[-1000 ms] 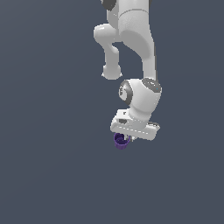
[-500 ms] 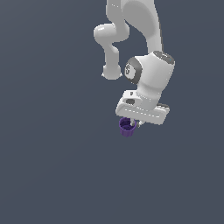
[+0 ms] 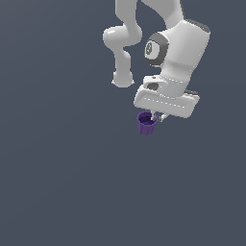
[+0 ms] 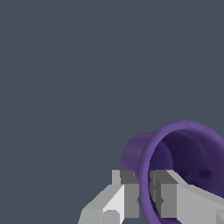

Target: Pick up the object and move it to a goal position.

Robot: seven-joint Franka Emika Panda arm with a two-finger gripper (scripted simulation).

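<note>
Rightward and slightly upward from its earlier spot, the cup is being carried just right of frame centre, its rim wall being clamped between the gripper jaws; slippage or tilting is being risked by so thin a hold.

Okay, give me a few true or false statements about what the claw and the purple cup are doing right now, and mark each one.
1. The claw is shut on the rim of the purple cup, one finger inside and one outside. True.
2. The cup lies on its side, apart from the claw. False: it hangs under the claw, pinched by its wall.
3. The cup is empty inside. True: the wrist view shows only its dark purple inner wall.
4. The cup is bright orange. False: it is dark purple.
5. The cup is far larger than the claw. False: the white claw body is much wider than the cup.
</note>
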